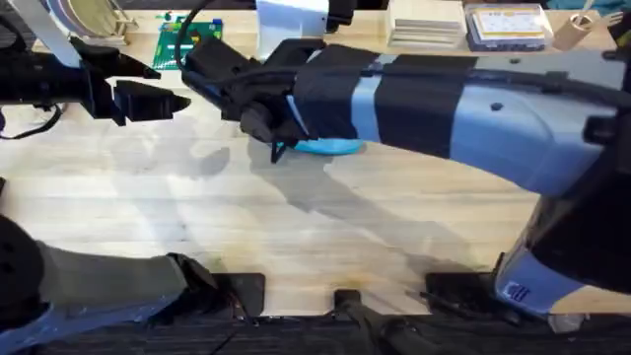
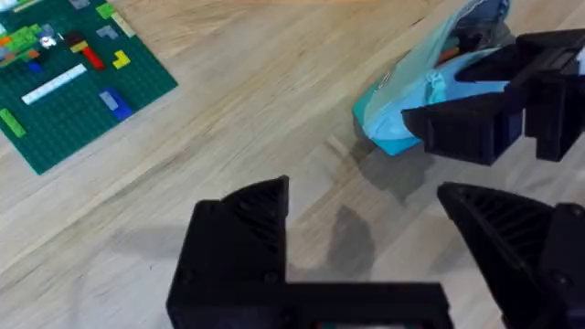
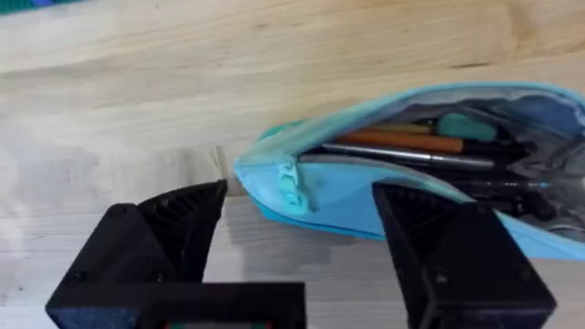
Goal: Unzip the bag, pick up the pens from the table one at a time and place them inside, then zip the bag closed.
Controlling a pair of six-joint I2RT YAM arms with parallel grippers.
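Right wrist view: the bag (image 3: 402, 174) lies on the table (image 3: 137, 100) with its zipper undone, mouth gaping.
Bag contents: the pens (image 3: 411, 142) sit inside the bag, an orange-red one, a silver-barrelled one and dark ones beneath; an exact count is not readable.
Zipper pull: the pale turquoise pull (image 3: 291, 185) hangs at the bag's closed end, the end nearest the right gripper.
Right gripper: the right gripper (image 3: 302, 228) hovers just at that end of the bag, jaws spread and holding nothing, the pull between its two fingers but untouched.
Left gripper: the left gripper (image 2: 366, 247) sits near the bag, on the side toward the green baseplate, jaws released and empty over bare wood.
Bag position: in the overhead view the bag (image 1: 330, 147) shows as a turquoise sliver under the right arm, just beside the right gripper (image 1: 266, 126).
Green baseplate: the green baseplate (image 2: 64, 82) with small coloured bricks lies well apart from the bag.
Progress: unzipping looks done and I see no loose pens on the wood around the bag, so loading appears finished.
Remaining: zipping the bag closed; that likely means pinching the pull and drawing it along the bag while the other end is held.
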